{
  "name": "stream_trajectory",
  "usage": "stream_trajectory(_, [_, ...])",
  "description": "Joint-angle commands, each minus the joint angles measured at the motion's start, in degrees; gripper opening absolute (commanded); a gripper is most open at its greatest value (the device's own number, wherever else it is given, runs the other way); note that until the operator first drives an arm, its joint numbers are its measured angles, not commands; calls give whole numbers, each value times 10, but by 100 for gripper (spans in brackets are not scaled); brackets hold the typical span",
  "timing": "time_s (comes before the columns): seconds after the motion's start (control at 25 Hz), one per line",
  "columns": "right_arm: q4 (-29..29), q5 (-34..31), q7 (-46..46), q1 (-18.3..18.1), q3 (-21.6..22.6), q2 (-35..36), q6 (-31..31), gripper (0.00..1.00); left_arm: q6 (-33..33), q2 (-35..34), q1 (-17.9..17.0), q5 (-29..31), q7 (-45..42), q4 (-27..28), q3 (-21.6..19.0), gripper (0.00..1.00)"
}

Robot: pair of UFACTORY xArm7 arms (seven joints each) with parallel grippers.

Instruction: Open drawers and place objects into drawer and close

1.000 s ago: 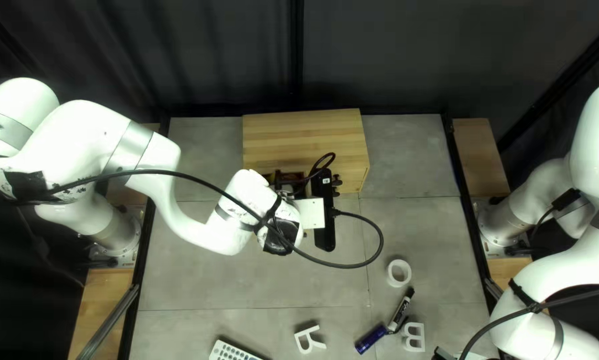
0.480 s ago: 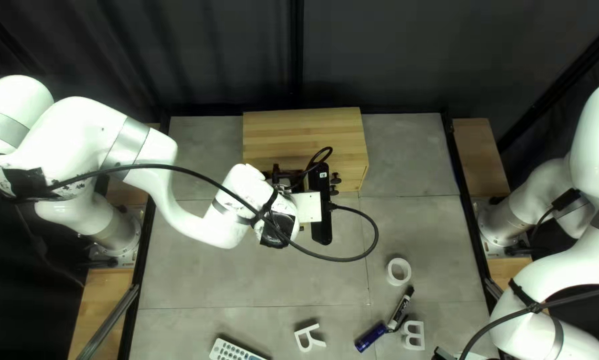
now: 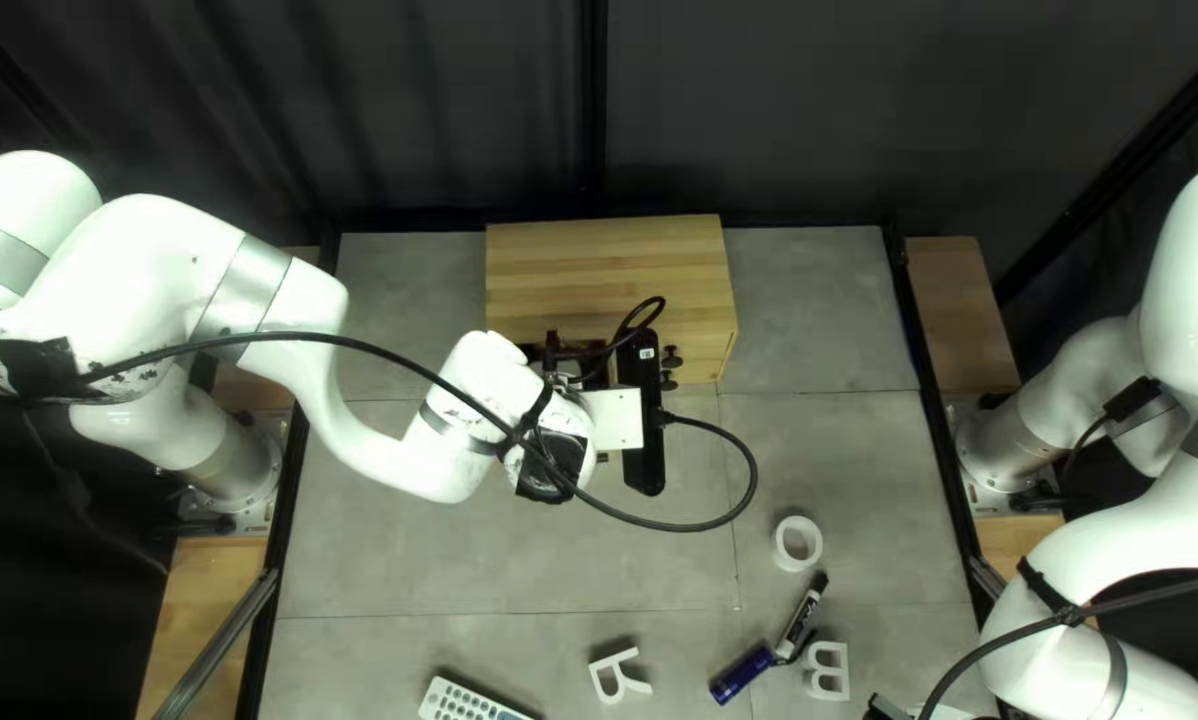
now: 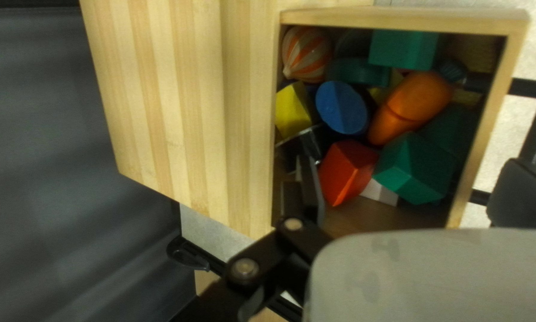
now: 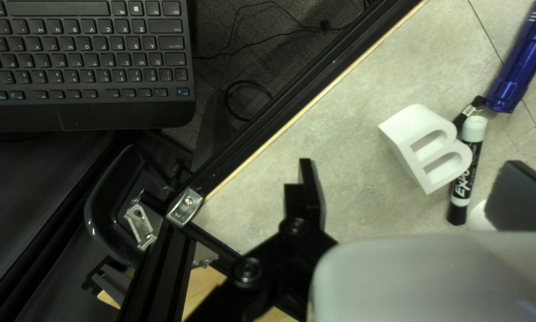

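So the left arm point(image 3: 272, 294) reached rightward, its gripper point(image 3: 567, 358) at the cabinet point(image 3: 612, 260) with fingers apart. Top left view basically hid the open drawer point(image 4: 399, 19) under it, but the left wrist view showed toy blocks and an orange bottle-like thing point(image 4: 414, 101) inside. Right arm point(image 3: 1079, 560) was bent at the near right, its gripper's point(image 3: 883, 708) fingers apart too; only that wrist view caught a keyboard point(image 5: 89, 59).
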Motion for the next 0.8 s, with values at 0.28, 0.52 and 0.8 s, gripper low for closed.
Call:
stream_trajectory(0.28, [0, 0, 0, 0, 0, 0, 0, 100, -9, 2, -7, -4, -7, -4, -7, 100])
stream_trajectory(0.52, [0, 0, 0, 0, 0, 0, 0, 100, -12, 7, -10, -9, -6, 1, -11, 100])
stream_trajectory(0.8, [0, 0, 0, 0, 0, 0, 0, 100, -35, 4, -10, -9, 10, -11, -13, 100])
